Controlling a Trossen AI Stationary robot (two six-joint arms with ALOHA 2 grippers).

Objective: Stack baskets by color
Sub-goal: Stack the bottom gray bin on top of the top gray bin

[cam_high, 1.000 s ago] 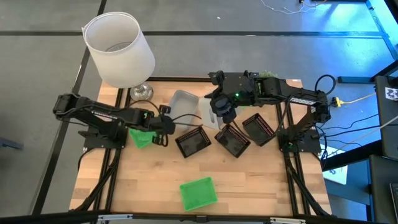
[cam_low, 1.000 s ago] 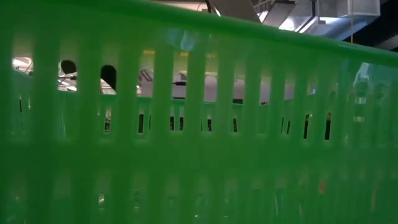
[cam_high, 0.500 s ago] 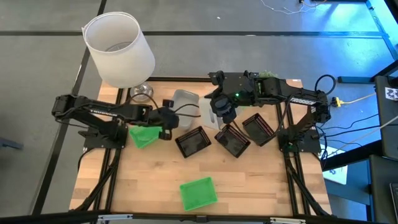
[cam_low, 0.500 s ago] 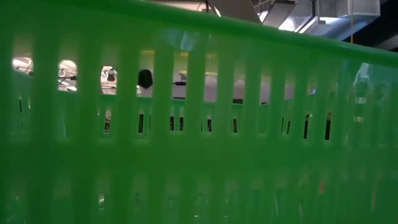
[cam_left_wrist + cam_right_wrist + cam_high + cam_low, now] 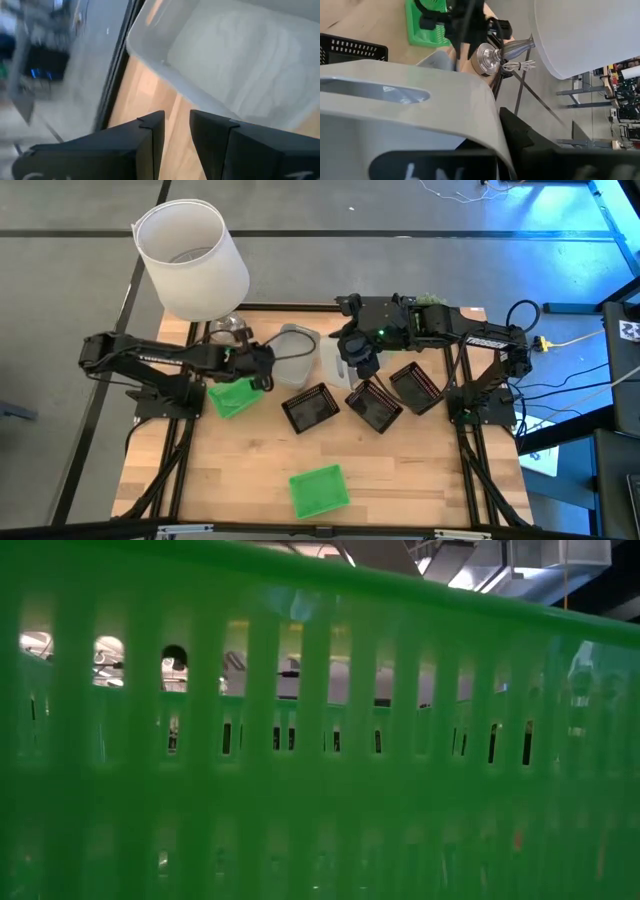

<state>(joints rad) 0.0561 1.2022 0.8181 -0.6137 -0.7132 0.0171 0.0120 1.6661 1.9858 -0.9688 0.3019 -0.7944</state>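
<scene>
A translucent grey-white basket (image 5: 295,352) rests bottom-down on the table at the far middle. My left gripper (image 5: 266,367) stands open just to its left, above the wood, with nothing between the fingers (image 5: 150,135); that basket (image 5: 240,65) lies ahead of them. One green basket (image 5: 232,396) lies under my left arm and another (image 5: 318,490) near the front edge; its slotted wall (image 5: 320,740) fills the low view. Three black baskets (image 5: 310,408), (image 5: 375,404), (image 5: 415,388) lie at the middle right. My right gripper (image 5: 357,363) is shut on a second translucent basket (image 5: 335,365). My right gripper holds the translucent basket by a side wall next to its handle slot (image 5: 470,100), the wall passing between the two fingers (image 5: 535,145). The fingers slant down from the table's right. The basket sits tilted in the hold; whether its lower edge touches the table I cannot tell.
A lamp with a large white shade (image 5: 192,258) and a metal foot (image 5: 228,328) stands at the far left corner, close to my left gripper. A small fuzzy green ball (image 5: 430,300) sits at the far right behind my right arm. Bare wood lies at the front left.
My left gripper has gone toward the table's far edge and a little up, off the green basket and up to the left side of the translucent basket, rolling about its own axis as it went. Its fingers have stayed open. The baskets have kept their places.
</scene>
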